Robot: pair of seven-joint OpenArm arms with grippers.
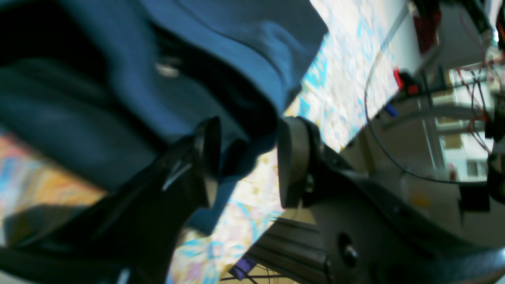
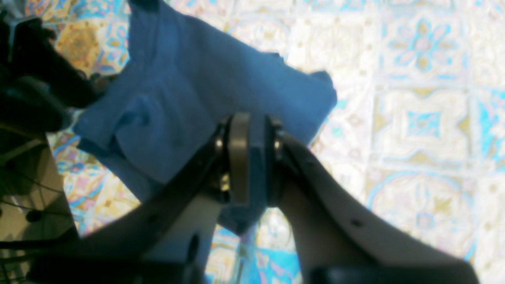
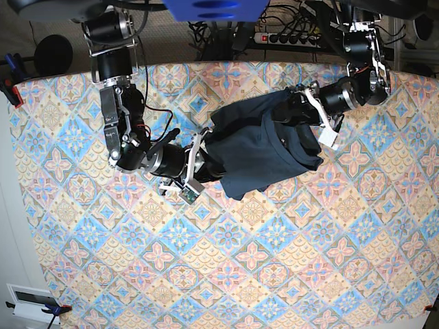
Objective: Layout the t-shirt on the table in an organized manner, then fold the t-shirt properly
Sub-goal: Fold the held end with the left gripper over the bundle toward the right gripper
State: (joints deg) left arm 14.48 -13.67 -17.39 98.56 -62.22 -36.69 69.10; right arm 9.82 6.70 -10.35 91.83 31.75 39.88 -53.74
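A workshop floor strewn with cables and a power strip frames the table, its cloth a grid of pastel blue, pink and cream diamond medallions that fills nearly the whole base view. The t-shirt, dark navy and bunched into a rumpled, roughly folded heap, lies in the upper middle of the table, well clear of the near edge, stretched between the two arms. A small pale mark shows on the fabric in the left wrist view, close to a dark fold. The right gripper is almost fully closed above the shirt's cloth, its pads close together with the blue fabric lying beyond them; in the base view this arm reaches in from the left of the picture to the shirt's left edge. The left gripper sits at the opposite edge of the shirt, on the right of the base view, its fingers spread with a clear gap between them; a fold of the navy cloth hangs into that gap, touching the dark finger but standing apart from the grey one, so nothing is clamped. Beyond the table's edge in the left wrist view, a black cable loops past blurred shelving and red wires.
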